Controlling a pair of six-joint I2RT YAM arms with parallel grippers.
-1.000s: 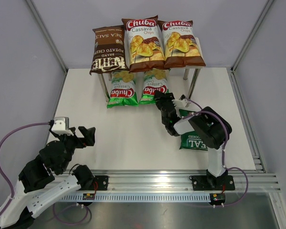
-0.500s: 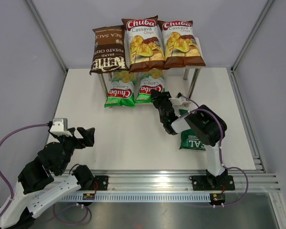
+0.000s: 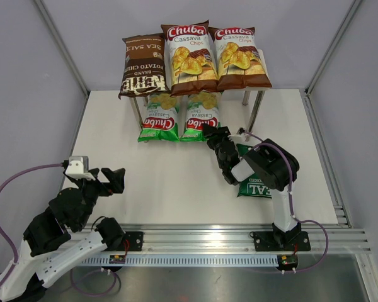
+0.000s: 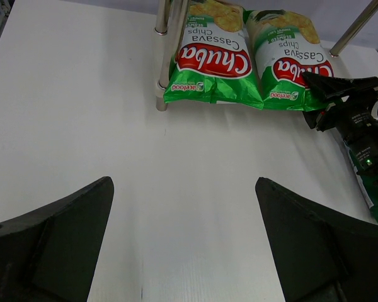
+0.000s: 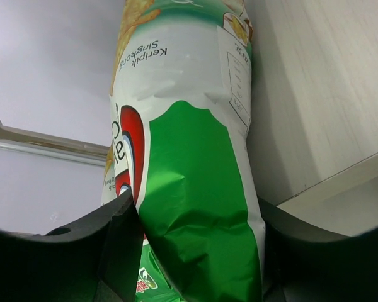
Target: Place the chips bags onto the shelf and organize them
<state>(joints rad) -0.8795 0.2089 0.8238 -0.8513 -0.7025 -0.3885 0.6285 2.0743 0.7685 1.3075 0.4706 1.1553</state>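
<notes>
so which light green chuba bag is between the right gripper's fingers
The right-hand light green Chuba bag; the left-hand one lies clear, beside the shelf leg.

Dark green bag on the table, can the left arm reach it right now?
Probably not easily: the dark green bag lies on the far right, partly under the right arm, well away from the open left gripper.

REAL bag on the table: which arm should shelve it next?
Right, probably. The REAL bag lies just under the right arm; the right gripper clasps the right-hand green Chuba bag on the shelf nearby. The left gripper, open, sits far across the table.
</notes>
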